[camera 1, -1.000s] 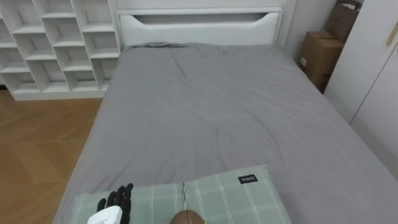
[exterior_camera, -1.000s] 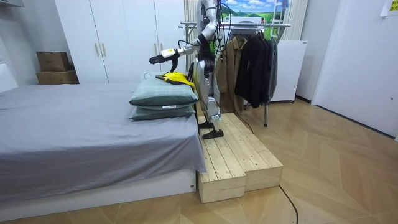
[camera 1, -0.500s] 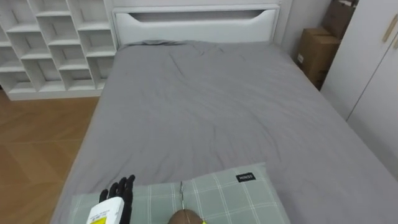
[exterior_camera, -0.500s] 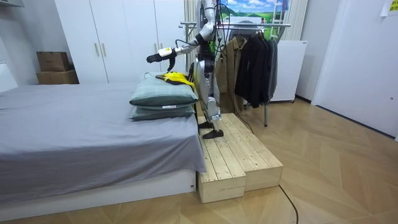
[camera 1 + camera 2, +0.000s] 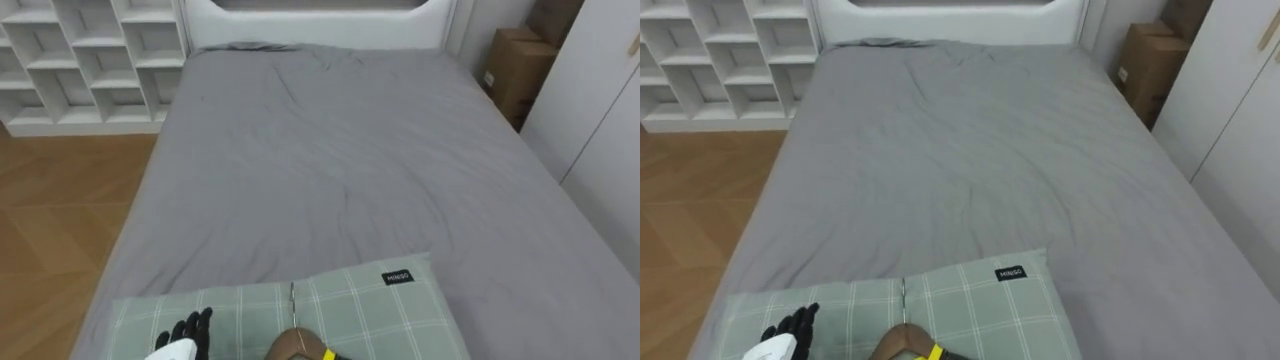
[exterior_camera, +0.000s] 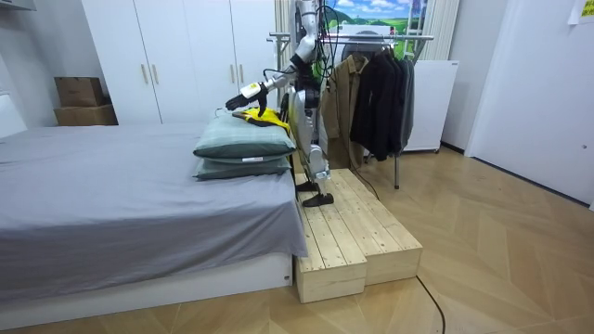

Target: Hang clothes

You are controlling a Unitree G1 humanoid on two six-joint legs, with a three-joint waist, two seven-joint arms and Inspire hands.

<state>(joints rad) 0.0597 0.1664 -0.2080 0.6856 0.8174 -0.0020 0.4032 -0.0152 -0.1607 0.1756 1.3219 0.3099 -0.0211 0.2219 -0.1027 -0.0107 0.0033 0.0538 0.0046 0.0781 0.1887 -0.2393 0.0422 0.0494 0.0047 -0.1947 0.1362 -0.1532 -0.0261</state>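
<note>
Small black label [image 5: 398,277] with white print, on far corner of green checked pillow [image 5: 360,312] before me: letters too small, I cannot read. White sticker [image 5: 487,77] on cardboard box [image 5: 515,60] beside bed: print also not legible.

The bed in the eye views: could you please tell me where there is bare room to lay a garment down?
The grey sheet is bare from the headboard down to the checked pillow. The pillow end is crowded: a hanger lies there and the left robot hand hovers over the pillow.
</note>
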